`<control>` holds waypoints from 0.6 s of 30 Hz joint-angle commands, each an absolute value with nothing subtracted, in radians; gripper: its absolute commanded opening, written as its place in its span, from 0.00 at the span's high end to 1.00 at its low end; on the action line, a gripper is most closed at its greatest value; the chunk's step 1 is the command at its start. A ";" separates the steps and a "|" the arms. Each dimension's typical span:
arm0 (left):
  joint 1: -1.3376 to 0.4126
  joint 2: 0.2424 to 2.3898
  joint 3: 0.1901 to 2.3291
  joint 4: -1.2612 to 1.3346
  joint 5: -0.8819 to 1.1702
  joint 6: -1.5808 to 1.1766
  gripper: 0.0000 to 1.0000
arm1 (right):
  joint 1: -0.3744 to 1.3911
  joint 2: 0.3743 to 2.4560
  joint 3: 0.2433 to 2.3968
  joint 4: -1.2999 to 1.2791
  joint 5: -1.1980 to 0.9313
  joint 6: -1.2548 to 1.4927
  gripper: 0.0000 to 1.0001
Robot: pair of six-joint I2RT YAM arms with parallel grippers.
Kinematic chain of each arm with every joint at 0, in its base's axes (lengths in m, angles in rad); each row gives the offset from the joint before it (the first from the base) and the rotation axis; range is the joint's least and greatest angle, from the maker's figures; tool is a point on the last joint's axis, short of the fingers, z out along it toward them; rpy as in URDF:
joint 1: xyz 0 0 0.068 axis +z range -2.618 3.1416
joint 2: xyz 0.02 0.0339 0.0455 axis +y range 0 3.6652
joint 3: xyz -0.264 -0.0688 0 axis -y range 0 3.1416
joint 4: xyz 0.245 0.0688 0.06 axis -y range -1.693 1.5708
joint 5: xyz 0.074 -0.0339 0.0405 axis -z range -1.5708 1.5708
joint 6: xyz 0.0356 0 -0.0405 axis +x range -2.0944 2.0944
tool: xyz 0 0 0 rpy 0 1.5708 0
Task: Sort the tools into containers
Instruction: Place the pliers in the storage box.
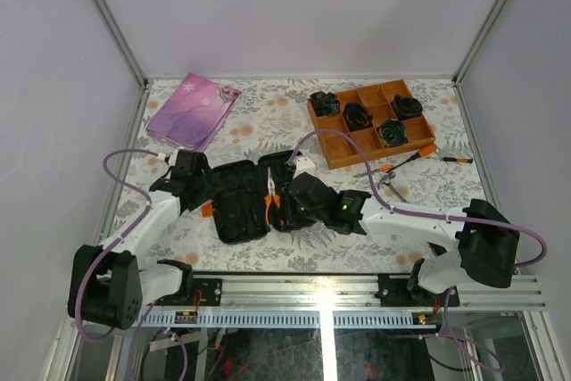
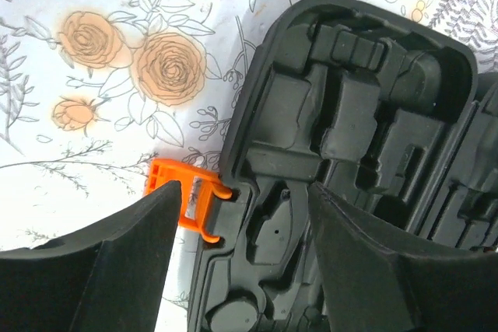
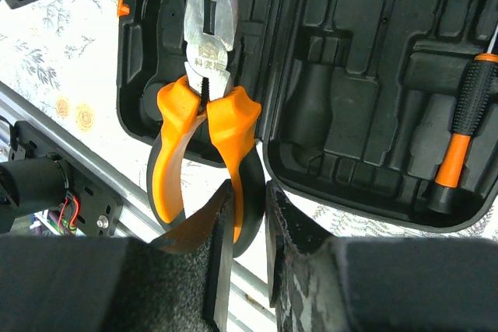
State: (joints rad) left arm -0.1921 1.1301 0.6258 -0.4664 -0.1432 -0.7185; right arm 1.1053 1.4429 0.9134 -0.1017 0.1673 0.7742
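While the right gripper (image 3: 247, 200) has its fingers squeezed together on one handle of the orange-and-black pliers (image 3: 202, 91), the left gripper (image 2: 241, 223) sits at the far left end of the open black case (image 1: 234, 202) with its fingers spread wide. In the left wrist view those fingers straddle the case's edge right by the little orange latch (image 2: 187, 200). One finger is out over the flowery table (image 1: 268, 122) and the other is over the moulded slots. Can't really tell if either one is touching the case.

The case lies flat and opened up in the middle of the table, just in front of both arms. The pliers point away from the robot, with the metal head over one half of the case, right next to the hinge line. The handles stick out past the near edge toward the rail. Whether they're resting in a slot or held just above it, no idea.

An orange-and-black screwdriver (image 3: 465, 126) already lies in the other half. A few more loose tools (image 1: 401, 162) lie on the table just in front of the wooden tray (image 1: 357, 144) with the black rosettes (image 1: 391, 133). A pink-purple pouch (image 1: 192, 109) sits at the back left, well away from the case.
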 commanded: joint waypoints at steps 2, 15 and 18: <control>-0.178 1.204 0.596 -0.314 -0.008 -0.673 0.42 | 1.110 1.384 0.950 -0.067 0.192 0.753 1.00; -0.198 1.107 0.459 -0.218 0.188 -0.724 0.53 | 1.109 1.398 0.942 -0.074 0.193 0.748 1.00; -0.213 1.004 0.422 -0.220 0.222 -0.764 0.53 | 1.108 1.416 0.939 -0.072 0.186 0.744 1.00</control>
